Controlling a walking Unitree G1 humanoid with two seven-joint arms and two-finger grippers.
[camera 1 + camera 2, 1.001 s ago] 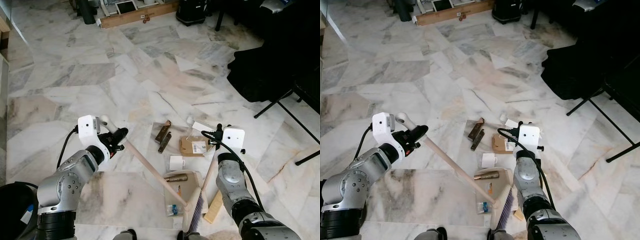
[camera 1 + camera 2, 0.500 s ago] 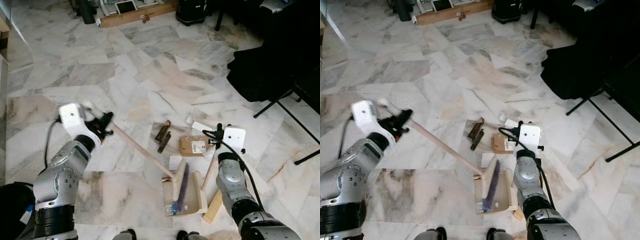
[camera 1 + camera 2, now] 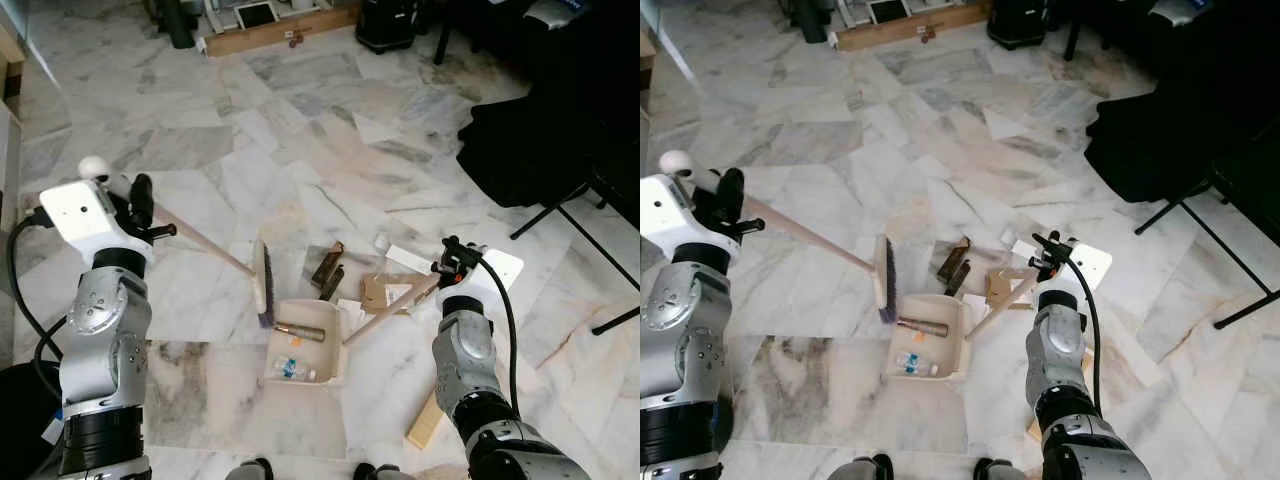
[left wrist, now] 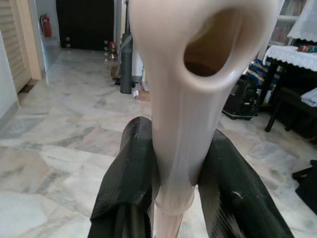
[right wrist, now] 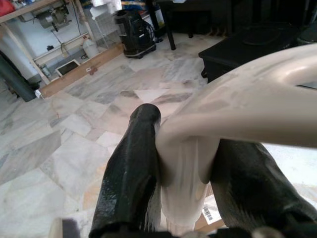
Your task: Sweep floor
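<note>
Left eye view: the cream plastic dustpan [image 3: 305, 355] lies flat on the grey-veined marble floor [image 3: 300, 150], its open mouth facing the broom head.
Broom: a pale wooden-handled broom [image 3: 205, 243] with a purple-bristled head [image 3: 264, 284] stands just beside the pan's rim.
Left gripper: the left gripper [image 4: 171, 163] has its black fingers [image 4: 126, 173] closed tight on the broom's cream handle end, seen in the left wrist view.
Right gripper: the right gripper [image 5: 183, 158] has its fingers [image 5: 131, 163] clamped on the dustpan's cream grip; the long handle [image 3: 390, 308] slants down to the pan.
Already in the pan: a brown cylindrical piece [image 3: 300, 332] and a small clear plastic bottle.
Still on the floor: dark brown strips [image 3: 327, 271], a flattened brown cardboard piece [image 3: 380, 290] and white paper scraps [image 3: 405, 256], all beyond the pan, near its far corner.
Doing the step well: this looks like gathering the remaining litter. Keep the pan's lip pressed flat so scraps don't slide under it, carry the broom over the litter and draw it back in short strokes.
Risk: the flat cardboard will likely skate, so angle the bristles low.
</note>
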